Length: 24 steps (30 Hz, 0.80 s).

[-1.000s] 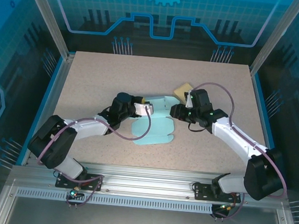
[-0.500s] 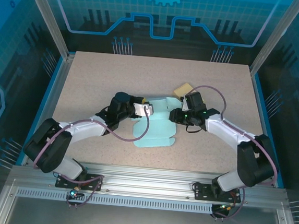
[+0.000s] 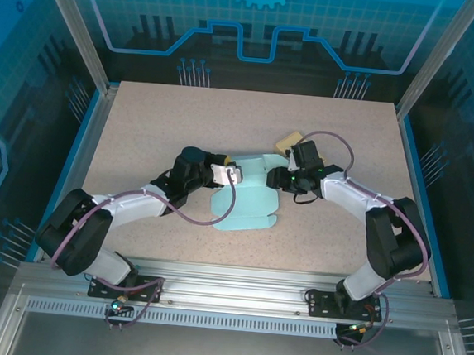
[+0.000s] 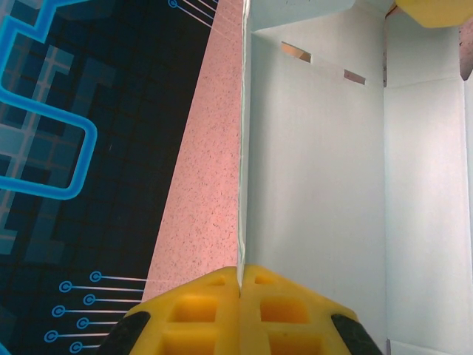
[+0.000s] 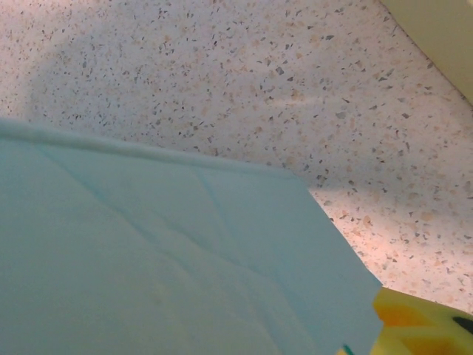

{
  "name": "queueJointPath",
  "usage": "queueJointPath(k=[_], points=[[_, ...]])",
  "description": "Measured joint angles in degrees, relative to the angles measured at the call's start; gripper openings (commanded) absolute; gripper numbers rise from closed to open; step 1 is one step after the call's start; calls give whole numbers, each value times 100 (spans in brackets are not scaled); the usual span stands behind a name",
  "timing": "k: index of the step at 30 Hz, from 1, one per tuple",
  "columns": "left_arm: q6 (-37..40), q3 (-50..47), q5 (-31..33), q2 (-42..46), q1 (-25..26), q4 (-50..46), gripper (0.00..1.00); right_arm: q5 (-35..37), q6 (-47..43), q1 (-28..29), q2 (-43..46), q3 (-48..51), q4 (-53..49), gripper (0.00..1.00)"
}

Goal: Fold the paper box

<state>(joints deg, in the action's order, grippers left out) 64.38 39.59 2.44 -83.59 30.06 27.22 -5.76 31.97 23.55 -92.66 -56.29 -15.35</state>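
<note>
The pale blue box (image 3: 247, 203) lies as a mostly flat blank near the middle of the table (image 3: 184, 115), between the two arms, with its rounded end toward the robot. The left gripper (image 3: 230, 174) sits at the blank's left side. In the left wrist view its yellow fingers (image 4: 199, 310) are pressed together on the thin edge of a raised flap, which stands upright from the speckled surface, so this gripper is clamped on the box. The right gripper (image 3: 278, 179) is at the blank's right edge, low over the table. In the right wrist view a blue panel fills the lower left and one yellow fingertip (image 5: 414, 325) shows at the bottom right corner, just beside the panel's edge. These jaws are apart, not closed on the paper. A tan pad (image 3: 289, 140) lies on the table just beyond the right gripper.
</note>
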Motion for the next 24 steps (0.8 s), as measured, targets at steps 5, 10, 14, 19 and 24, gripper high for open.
queueJointPath(k=[5,10,14,19,24], points=[[-2,0,-7,0,0,2,0,17,-11,-15,-164,-15,66,57],[-2,0,-37,-2,0,0,0,-94,-11,-63,-452,-57,251,46],[0,0,-35,-4,0,4,0,-238,-13,-74,-472,-63,411,37],[9,0,105,-118,0,94,0,-393,13,-74,-472,-66,516,33],[46,61,358,-302,20,160,0,-544,129,-72,-472,-66,699,32]])
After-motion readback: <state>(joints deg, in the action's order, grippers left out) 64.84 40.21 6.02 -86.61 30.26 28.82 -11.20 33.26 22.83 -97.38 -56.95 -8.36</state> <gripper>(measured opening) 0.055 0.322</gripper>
